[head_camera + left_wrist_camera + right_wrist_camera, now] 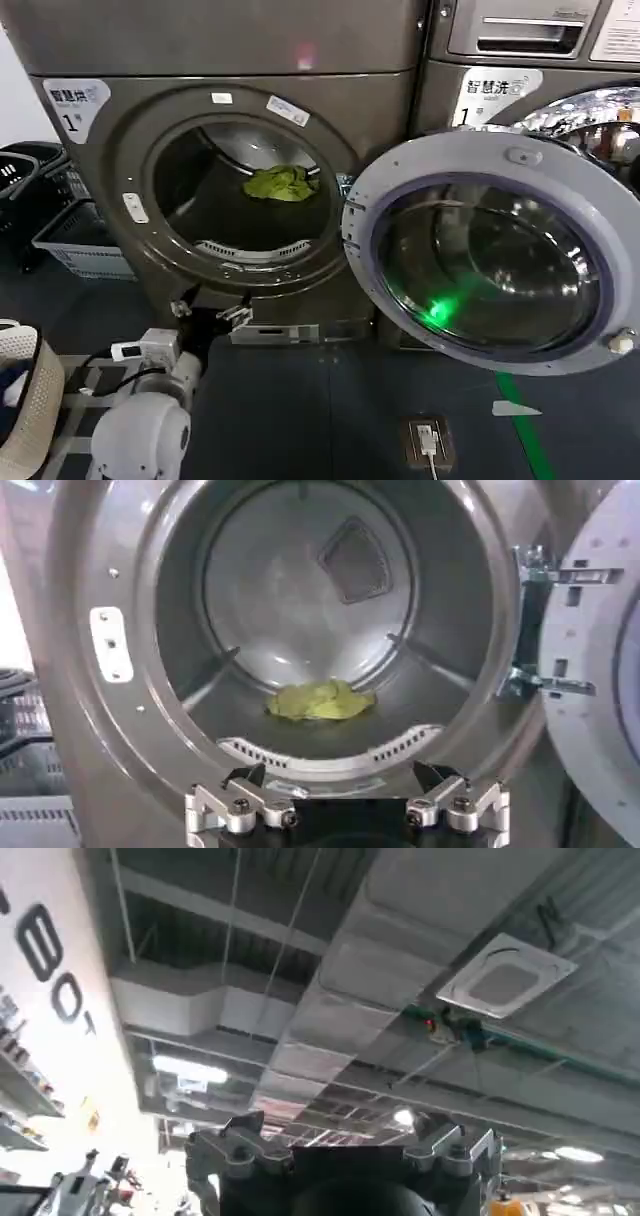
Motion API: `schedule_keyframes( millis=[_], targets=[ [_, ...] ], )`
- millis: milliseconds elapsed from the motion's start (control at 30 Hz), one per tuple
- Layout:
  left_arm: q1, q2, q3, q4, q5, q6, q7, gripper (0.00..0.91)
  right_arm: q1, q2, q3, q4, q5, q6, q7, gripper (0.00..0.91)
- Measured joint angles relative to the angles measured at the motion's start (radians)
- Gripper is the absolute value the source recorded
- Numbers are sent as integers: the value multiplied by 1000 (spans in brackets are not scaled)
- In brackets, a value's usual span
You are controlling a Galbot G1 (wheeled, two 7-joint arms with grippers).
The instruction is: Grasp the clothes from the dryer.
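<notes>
1 lime-green bundle, the clothes (pixel 281 184), lies on the drum floor inside the dryer (pixel 130 150), whose door (pixel 490 250) hangs swung wide. My left gripper (pixel 212 313) sits released, fingers spread, just below the drum opening. My right gripper (pixel 345 1148) points at the ceiling, fingers apart, grasping nothing.

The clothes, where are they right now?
The clothes lie on the drum floor inside the dryer, beyond the left gripper at its opening.
</notes>
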Motion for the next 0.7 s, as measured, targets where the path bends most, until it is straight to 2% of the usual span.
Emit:
schedule_keyframes(
  millis=[700],
  targets=[
    [14, 3, -10, -2, -5, 0, 6, 907, -2, 3, 2, 9, -3, 0, -4, 907]
  ],
)
